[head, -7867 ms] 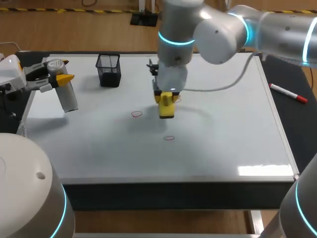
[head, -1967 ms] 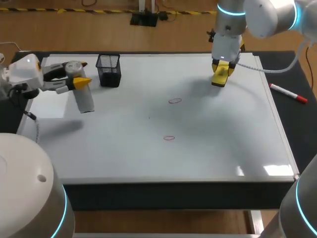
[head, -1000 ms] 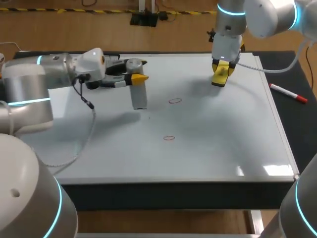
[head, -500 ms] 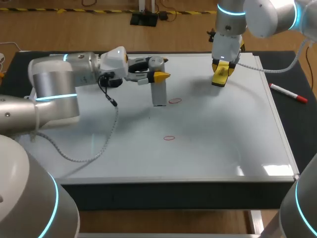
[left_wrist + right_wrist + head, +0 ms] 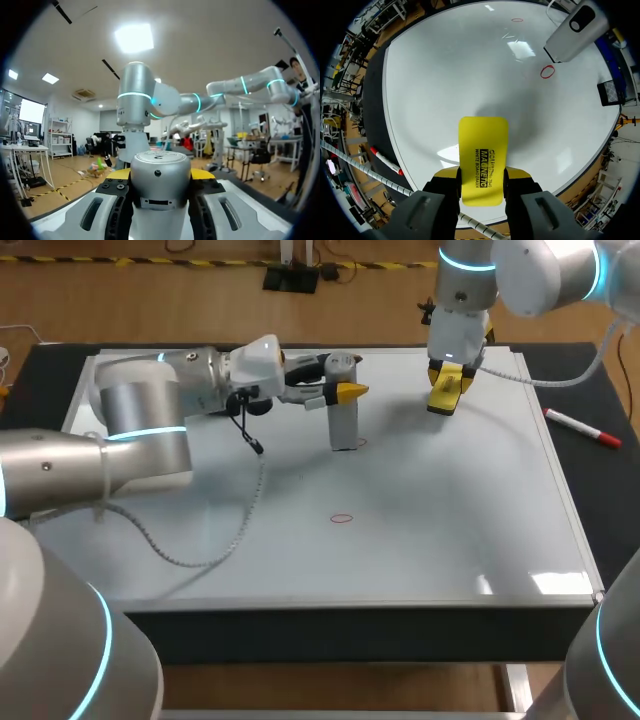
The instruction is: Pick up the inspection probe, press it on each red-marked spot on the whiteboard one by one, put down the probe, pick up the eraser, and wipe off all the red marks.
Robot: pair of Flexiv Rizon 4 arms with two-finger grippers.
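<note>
My left arm (image 5: 150, 410) reaches across the whiteboard (image 5: 450, 500) from the left. Its jaws are clamped on the upper part of the inspection probe (image 5: 343, 420). The left wrist view shows the grey cylinder (image 5: 160, 190) gripped from both sides. The probe hangs upright, its lower end just beside one red mark (image 5: 358, 442). I cannot tell whether it touches the board. From the right wrist, that red ring (image 5: 547, 71) sits close by the probe's end (image 5: 572, 30).

A second red mark (image 5: 342, 518) lies nearer to me, well apart from the probe.

My right arm (image 5: 520, 280) holds over the board's far right part. Its jaws are closed on the yellow eraser (image 5: 482, 160), which is held above the surface. A red marker pen (image 5: 583, 428) lies on the dark tabletop (image 5: 600, 500) to the right of the board.
</note>
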